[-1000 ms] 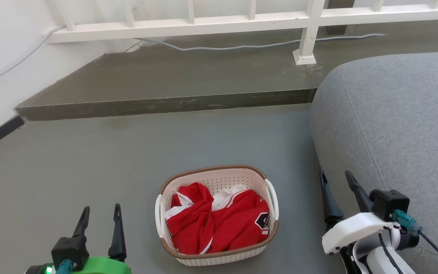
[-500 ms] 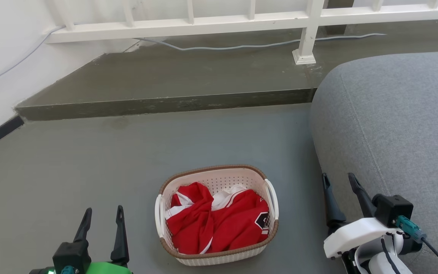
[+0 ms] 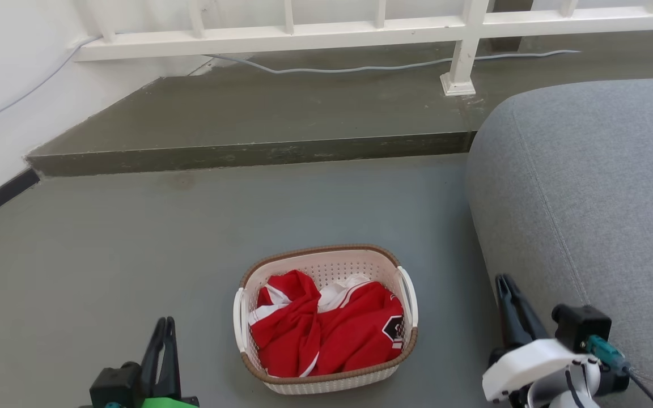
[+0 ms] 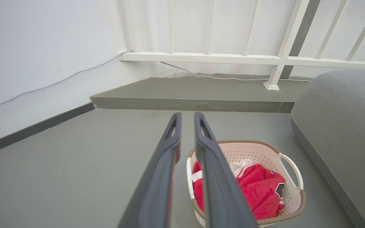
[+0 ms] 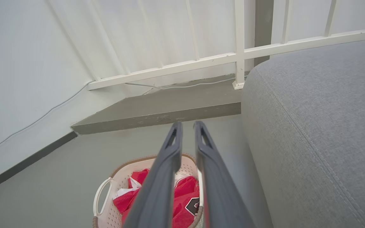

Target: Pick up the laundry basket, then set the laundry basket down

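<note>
The left gripper (image 3: 165, 324) rose from a green wrist (image 3: 165, 403) at the lower left, fingers pointing up, nearly touching and empty. The right gripper (image 3: 506, 280), on a white wrist (image 3: 530, 365), was likewise narrowed and held nothing.

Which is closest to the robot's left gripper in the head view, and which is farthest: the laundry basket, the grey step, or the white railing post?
1. laundry basket: nearest, just to the right of the left gripper.
2. grey step: farther off, straight ahead.
3. white railing post: farthest, standing on top of the step, ahead and to the right.
</note>
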### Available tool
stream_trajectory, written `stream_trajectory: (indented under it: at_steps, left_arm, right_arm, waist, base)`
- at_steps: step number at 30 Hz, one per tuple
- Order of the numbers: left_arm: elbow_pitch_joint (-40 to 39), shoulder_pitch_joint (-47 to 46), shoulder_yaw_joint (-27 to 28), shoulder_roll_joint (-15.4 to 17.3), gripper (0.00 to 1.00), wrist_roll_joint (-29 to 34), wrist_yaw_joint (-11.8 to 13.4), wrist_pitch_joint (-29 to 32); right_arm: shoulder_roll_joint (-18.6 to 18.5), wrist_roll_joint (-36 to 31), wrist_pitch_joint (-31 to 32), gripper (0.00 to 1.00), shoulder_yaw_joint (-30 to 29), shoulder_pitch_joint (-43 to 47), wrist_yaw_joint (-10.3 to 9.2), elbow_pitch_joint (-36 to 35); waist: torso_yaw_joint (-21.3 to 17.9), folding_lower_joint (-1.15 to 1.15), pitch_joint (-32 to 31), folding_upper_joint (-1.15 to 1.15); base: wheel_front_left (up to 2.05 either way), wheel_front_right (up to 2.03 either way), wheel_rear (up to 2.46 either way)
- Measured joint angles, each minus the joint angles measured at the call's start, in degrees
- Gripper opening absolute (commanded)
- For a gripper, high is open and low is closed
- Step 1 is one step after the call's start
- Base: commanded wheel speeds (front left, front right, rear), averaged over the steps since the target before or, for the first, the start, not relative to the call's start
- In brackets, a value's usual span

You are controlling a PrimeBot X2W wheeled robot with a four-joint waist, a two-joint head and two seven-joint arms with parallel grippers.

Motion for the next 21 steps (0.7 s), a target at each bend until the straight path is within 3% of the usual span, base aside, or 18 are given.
stream_trajectory:
  at_steps: [8,21]
  left_arm:
    - [0.76,0.48,-0.20,-0.27,0.00,-2.32,-0.44,0.00]
    - [0.05,0.49,0.97,-0.44,0.00,-14.12,-1.96,1.70]
  right_arm:
    - [0.32,2.64,0.02,0.00,-0.08,1.51,0.68,0.54]
    - [0.71,13.48,1.94,0.00,-2.61,1.48,2.10,-0.14]
  waist:
    - [0.15,0.00,0.00,0.00]
    - [0.44,0.00,0.01,0.00]
  base:
    - [0.00,0.00,0.00]
    - [0.00,0.00,0.00]
